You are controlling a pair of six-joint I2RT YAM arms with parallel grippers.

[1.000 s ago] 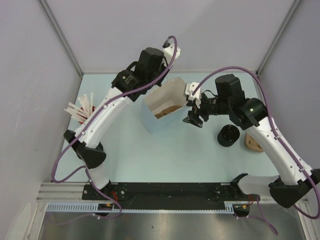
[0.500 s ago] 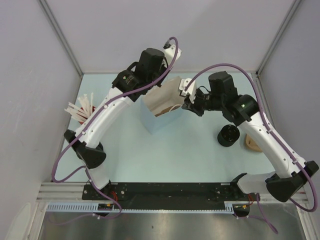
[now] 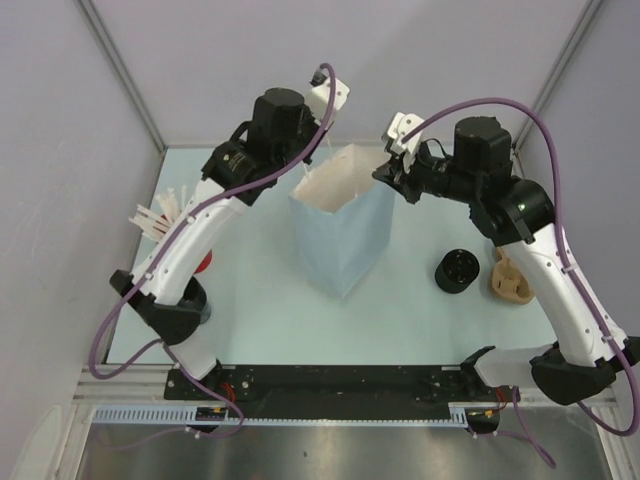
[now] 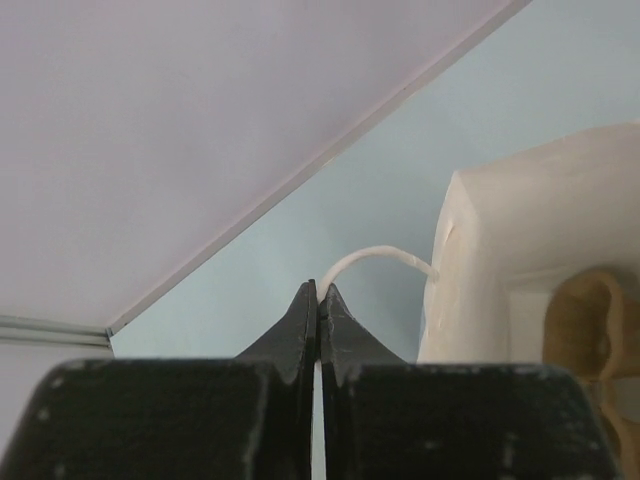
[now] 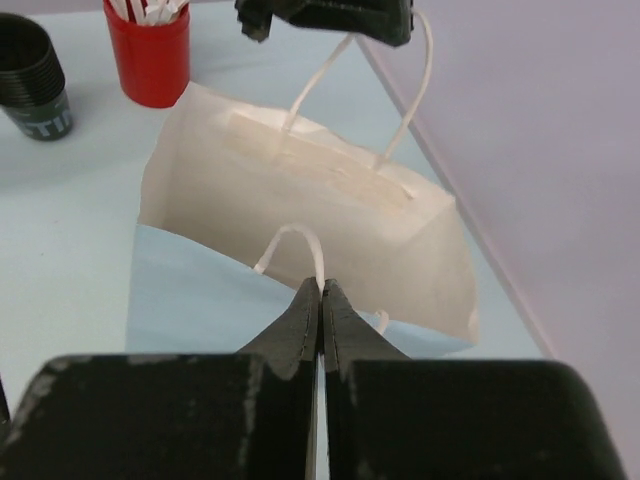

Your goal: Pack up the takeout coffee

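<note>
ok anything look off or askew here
Nothing stands out. The paper bag hangs in the air with its mouth open, the left gripper and right gripper each pinching a handle. A stack of black cups sits upright on the table, right of the bag.

Robot lab test cell, not a real café. Plain lilac panel walls [image 3: 60,150] w/ bare metal corner strips [image 3: 120,75] box in a pale-blue table [image 3: 260,320]. 2 white-and-black arms, the left arm [image 3: 190,235] & the right arm [image 3: 555,280], sit on a black rail [image 3: 340,378] at the near edge, w/ purple cables [image 3: 480,103] looping over them. Café stuff looks like props: paper bag [image 3: 345,235], red cup of straws [image 5: 150,60], pulp carrier [image 3: 508,280].
</note>
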